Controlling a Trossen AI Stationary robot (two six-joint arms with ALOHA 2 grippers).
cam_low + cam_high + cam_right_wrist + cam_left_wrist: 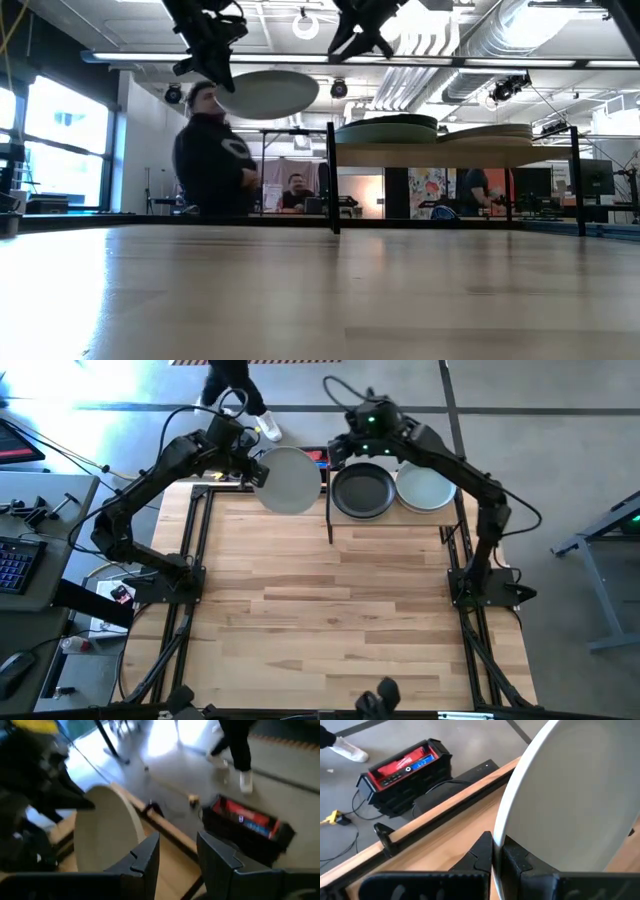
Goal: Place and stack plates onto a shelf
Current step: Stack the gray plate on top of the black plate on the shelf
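Up above the counter, the left gripper clamps its jaws on the pale plate's rim, just beside the shelf; the right gripper, jaws parted, hovers over stacked plates.

Wooden shelf; atop it, dark plate; pale plate

A red and black case sits on the floor beyond the table, near a walking person.
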